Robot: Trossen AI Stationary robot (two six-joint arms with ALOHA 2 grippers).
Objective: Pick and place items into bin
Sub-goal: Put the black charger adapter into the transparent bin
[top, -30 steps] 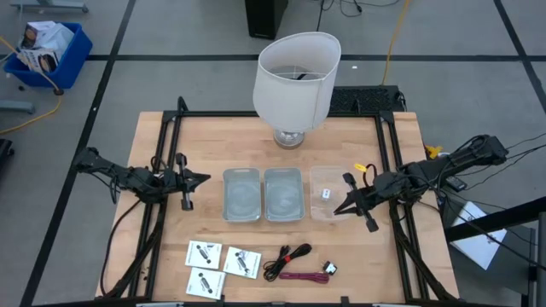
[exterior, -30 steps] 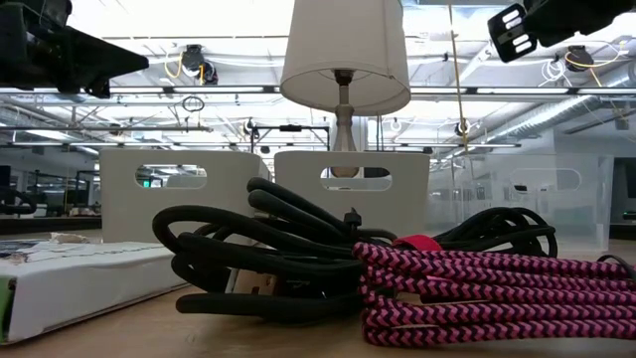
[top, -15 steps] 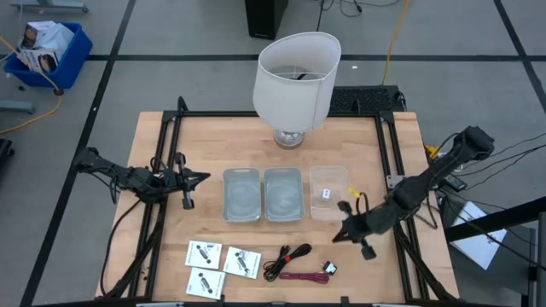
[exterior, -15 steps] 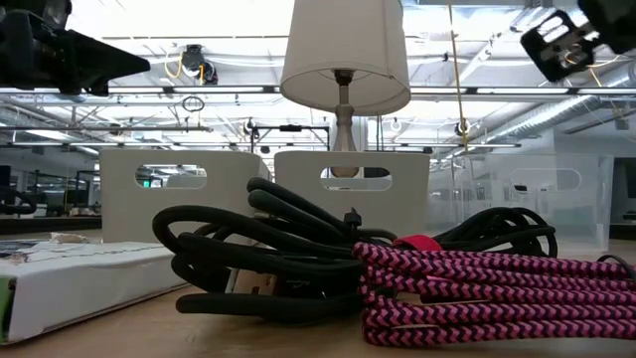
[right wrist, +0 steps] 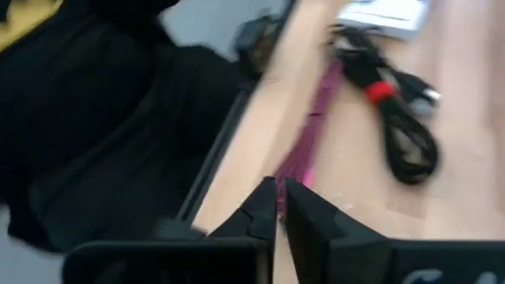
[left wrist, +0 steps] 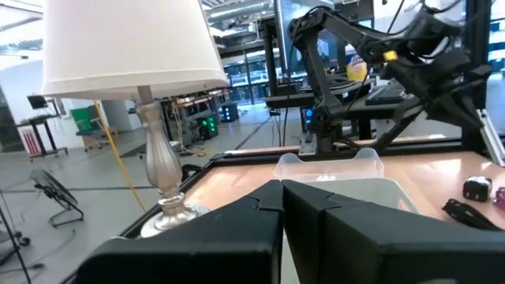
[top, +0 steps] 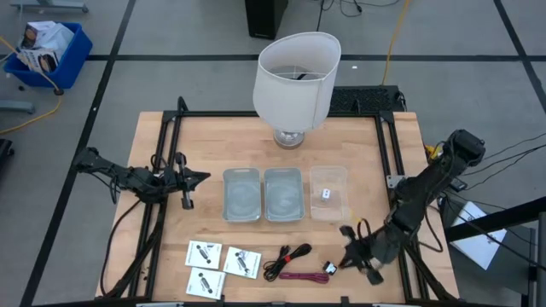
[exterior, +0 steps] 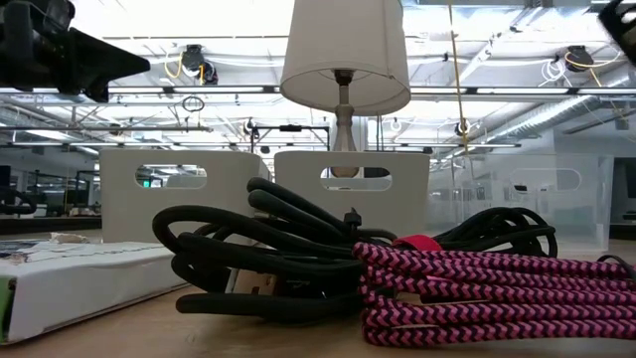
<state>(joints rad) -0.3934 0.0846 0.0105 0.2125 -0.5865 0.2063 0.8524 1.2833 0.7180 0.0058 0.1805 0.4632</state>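
Note:
Near the table's near edge lie three white square packets [top: 204,252], [top: 242,262], [top: 205,282], a coiled black cable [top: 287,257], a red cable [top: 304,275] and a tiny white-and-black block [top: 329,269]. The low view shows the black cable [exterior: 288,249] and the red cable [exterior: 477,288] close up. My right gripper [top: 344,256] is starting to open and hovers just right of the block; its wrist view [right wrist: 280,193] looks along both cables. My left gripper [top: 200,178] waits shut, left of the bins [left wrist: 282,189].
Two grey bins and a clear one stand in a row mid-table [top: 241,194], [top: 282,193], [top: 328,192]; the right one holds a small white piece [top: 326,194]. A big white lampshade on a silver foot [top: 296,77] stands at the far edge. Black frame rails [top: 394,170] line both table sides.
My right gripper has swung from beside the right-hand bin toward the table's near edge and now sits next to the tiny block and the red cable. The left arm and all the items have stayed where they were.

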